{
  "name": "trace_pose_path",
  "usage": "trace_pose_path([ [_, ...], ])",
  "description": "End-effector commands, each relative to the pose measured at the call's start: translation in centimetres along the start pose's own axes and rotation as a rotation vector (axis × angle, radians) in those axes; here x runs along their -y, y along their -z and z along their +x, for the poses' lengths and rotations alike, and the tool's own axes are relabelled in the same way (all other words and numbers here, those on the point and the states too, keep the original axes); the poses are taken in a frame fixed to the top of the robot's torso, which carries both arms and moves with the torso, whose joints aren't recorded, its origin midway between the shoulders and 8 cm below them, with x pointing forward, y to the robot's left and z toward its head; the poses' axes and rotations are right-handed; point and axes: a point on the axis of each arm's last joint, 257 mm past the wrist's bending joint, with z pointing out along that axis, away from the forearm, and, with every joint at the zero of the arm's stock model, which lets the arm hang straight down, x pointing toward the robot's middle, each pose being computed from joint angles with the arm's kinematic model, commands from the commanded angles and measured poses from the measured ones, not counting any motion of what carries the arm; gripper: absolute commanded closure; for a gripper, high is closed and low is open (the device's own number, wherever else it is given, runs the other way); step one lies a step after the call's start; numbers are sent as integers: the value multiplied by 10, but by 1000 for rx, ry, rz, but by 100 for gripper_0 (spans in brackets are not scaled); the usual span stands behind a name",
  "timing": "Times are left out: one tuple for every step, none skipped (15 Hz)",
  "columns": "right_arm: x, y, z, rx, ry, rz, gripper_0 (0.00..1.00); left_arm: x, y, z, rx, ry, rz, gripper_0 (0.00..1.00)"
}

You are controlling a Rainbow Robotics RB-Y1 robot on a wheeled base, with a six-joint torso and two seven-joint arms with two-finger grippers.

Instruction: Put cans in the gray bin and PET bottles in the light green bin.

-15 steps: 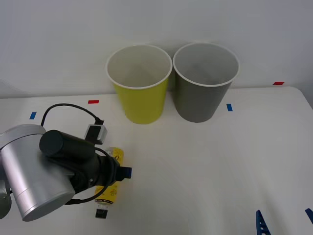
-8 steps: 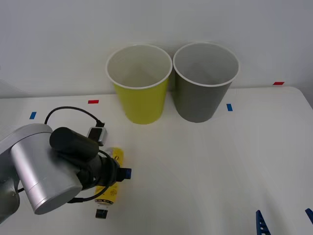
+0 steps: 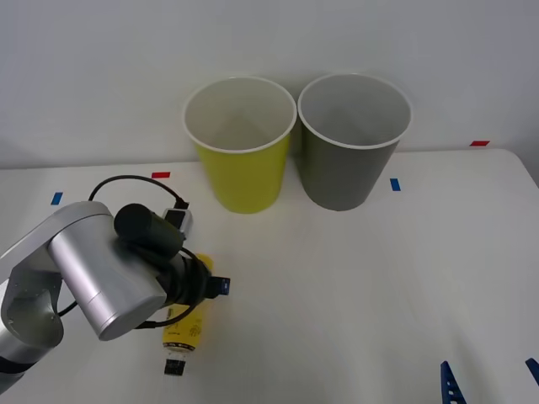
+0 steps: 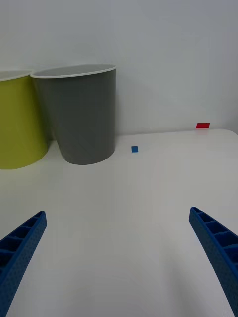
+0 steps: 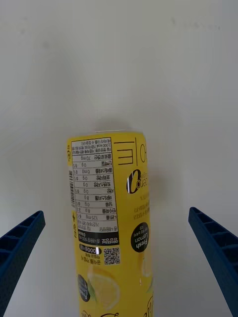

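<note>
**Yellow bottle framed by the left gripper, grasp not yet made**

Yellow-labelled and lying on its side, the PET bottle (image 3: 187,330) rests on the white table (image 3: 354,286) at the near left, its dark cap toward the robot; the left gripper (image 3: 210,288) sits directly over it; over the last second the silver forearm has swung round and edged toward the bins, bringing the wrist more squarely above the bottle; the bottle itself has not shifted. In the left wrist view the bottle (image 5: 110,223) lies centred between the blue fingers (image 5: 20,237), which stand wide apart at either corner, well clear of the label; so the jaws are spread and grip nothing yet. I judge this as the final lining-up before a descent and close; the risk is the round body rolling if one finger meets it first.

Farther along, the light green bin (image 3: 241,143) stands at the back of the table, touching or just beside the gray bin (image 3: 353,139); both look empty. At the near right the right gripper (image 4: 119,247) waits well above bare table, fingers apart, idle.
</note>
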Motion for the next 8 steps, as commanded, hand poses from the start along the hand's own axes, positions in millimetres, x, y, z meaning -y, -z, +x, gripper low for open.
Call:
trace_pose_path([
  [0,0,0,0,0,0,0,3,-9,-5,-12,19,-4,0],
  [0,0,0,0,0,0,0,3,-12,-7,-14,21,-9,0],
  [0,0,0,0,0,0,0,1,-14,-12,-15,22,-16,0],
  [0,0,0,0,0,0,0,4,-15,-12,-16,21,-12,0],
  [0,0,0,0,0,0,0,6,-14,-13,-15,22,-7,0],
  [0,0,0,0,0,0,0,10,-15,-12,-19,24,-1,0],
  [0,0,0,0,0,0,0,10,-19,-10,-28,28,-4,0],
  [0,0,0,0,0,0,0,8,-21,-10,-32,28,-9,0],
])
